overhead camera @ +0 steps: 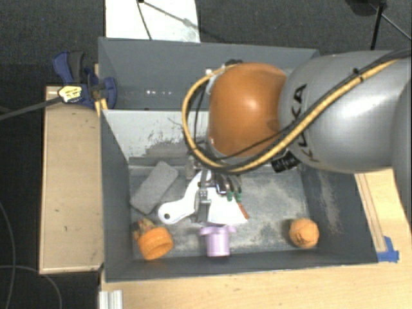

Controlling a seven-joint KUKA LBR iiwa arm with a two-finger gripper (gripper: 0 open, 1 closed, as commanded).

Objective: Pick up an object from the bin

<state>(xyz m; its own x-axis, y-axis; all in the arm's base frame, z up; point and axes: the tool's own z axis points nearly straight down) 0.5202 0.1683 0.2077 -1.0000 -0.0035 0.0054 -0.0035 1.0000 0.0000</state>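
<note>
Claw hangs low in the grey bin, over a white plastic piece beside a lilac cup; apart or together, cannot tell.

Matt scuffed grey metal bin

Gripper at frame centre over white plastic piece, lilac cup below, grey block left, orange ball lower right.
</note>
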